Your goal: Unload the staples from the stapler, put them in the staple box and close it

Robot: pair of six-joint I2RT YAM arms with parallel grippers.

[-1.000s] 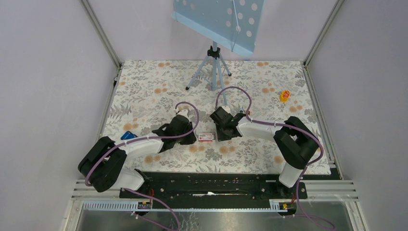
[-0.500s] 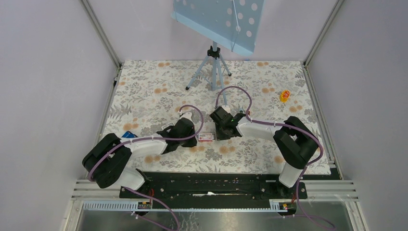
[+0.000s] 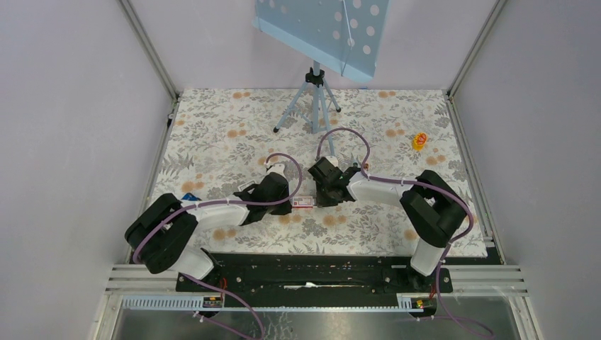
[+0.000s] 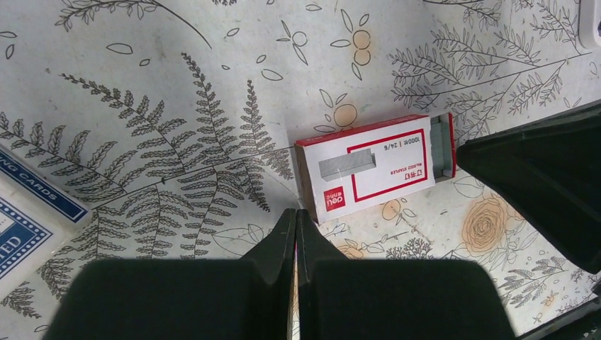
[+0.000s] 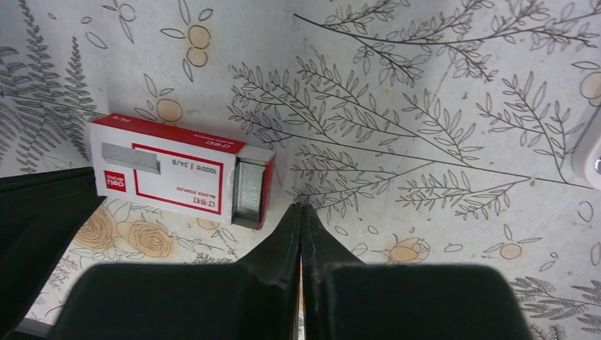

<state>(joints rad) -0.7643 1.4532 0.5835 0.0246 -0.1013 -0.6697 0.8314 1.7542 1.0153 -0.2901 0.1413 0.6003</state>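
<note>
No stapler shows in any view. A small red-and-white staple box (image 3: pixel 303 202) lies on the floral cloth between my two grippers. In the left wrist view the box (image 4: pixel 372 166) sits just beyond and right of my left gripper (image 4: pixel 296 211), which is shut with nothing in it. My right gripper (image 5: pixel 300 207) is also shut and empty, its tips just right of the box (image 5: pixel 170 170). The box's open end shows a grey stack (image 5: pixel 248 193) inside.
A blue card box (image 3: pixel 188 198) lies left of the left arm, its corner visible (image 4: pixel 21 212). A tripod (image 3: pixel 315 99) with a pale blue perforated board stands at the back. A yellow-orange round object (image 3: pixel 419 141) rests at the far right. A white part (image 5: pixel 592 149) pokes in at the frame's edge.
My left arm has shifted slightly right, its gripper staying beside the staple box. The right gripper has edged slightly left toward the box. The box has not moved.
</note>
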